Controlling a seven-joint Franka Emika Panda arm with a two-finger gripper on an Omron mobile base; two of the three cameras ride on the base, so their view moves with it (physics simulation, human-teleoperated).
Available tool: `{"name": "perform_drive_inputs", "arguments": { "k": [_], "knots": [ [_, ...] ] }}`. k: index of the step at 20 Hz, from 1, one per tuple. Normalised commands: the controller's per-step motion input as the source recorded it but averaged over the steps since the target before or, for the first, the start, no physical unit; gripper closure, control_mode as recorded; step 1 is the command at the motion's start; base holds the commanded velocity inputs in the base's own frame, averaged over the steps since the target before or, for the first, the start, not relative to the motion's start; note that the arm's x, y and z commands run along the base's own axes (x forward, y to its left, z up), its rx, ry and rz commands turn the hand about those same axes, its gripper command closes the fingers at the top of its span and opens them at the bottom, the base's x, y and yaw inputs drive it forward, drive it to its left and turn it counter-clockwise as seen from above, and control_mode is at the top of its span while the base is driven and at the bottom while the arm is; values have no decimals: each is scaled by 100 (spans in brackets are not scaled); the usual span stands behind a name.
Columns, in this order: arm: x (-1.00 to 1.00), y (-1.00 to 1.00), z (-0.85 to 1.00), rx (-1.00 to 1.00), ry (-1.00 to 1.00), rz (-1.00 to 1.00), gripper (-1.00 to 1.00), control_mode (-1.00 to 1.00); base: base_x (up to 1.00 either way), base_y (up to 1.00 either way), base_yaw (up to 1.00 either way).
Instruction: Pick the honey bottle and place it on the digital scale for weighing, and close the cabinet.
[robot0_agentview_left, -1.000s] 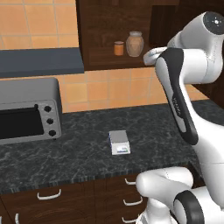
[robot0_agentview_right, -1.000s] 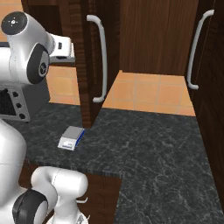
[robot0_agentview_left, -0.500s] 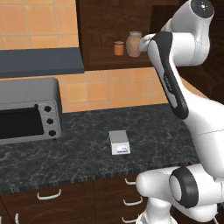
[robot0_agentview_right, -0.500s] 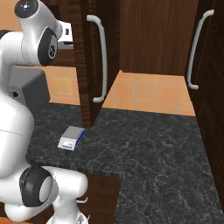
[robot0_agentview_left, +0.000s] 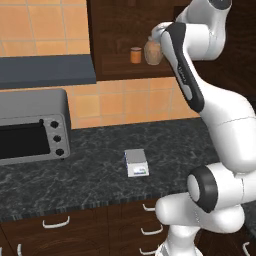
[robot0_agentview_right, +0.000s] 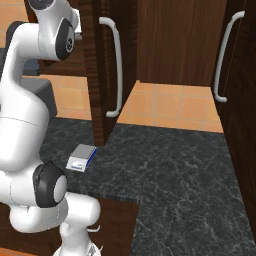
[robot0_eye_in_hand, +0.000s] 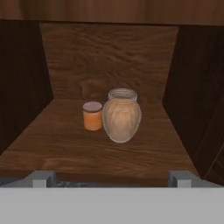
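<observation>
Standing upright on the shelf of the open cabinet (robot0_agentview_left: 125, 45), the honey bottle (robot0_eye_in_hand: 121, 115) sits mid-shelf with no lid on, and a small orange jar (robot0_eye_in_hand: 92, 116) stands just beside it, on its left in the hand view. In the left base view the bottle (robot0_agentview_left: 152, 51) shows at the shelf's right part, partly behind the arm, with the jar (robot0_agentview_left: 135, 54) to its left. The gripper (robot0_eye_in_hand: 111, 177) faces the shelf from in front, its two finger tips (robot0_eye_in_hand: 42, 178) spread wide apart at the bottom corners of the hand view, released and holding nothing; the bottle lies ahead between their lines, not touched. The cabinet door (robot0_agentview_right: 102, 65) hangs open, edge-on in the right base view, with its long silver bar handle (robot0_agentview_right: 116, 70) vertical. Down on the dark speckled counter (robot0_agentview_left: 100, 170) the scale (robot0_agentview_left: 136, 162) lies flat with nothing on its plate, its display strip toward the counter's front edge; it also shows in the right base view (robot0_agentview_right: 82, 157). A grey toaster oven (robot0_agentview_left: 32, 125) stands on the counter well to the left of the scale.
</observation>
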Motion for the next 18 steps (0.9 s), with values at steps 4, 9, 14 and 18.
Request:
{"name": "perform_drive_inputs", "arguments": {
  "k": [4,9,14,18],
  "knots": [
    [54,0,-36,6,-29,0,-100,-100,0,0,0],
    [70,0,-37,1,-17,0,-100,-100,0,0,0],
    [68,0,-21,0,-18,0,-100,-100,0,0,0],
    [66,0,0,0,0,0,-100,-100,0,0,0]
  ]
}}
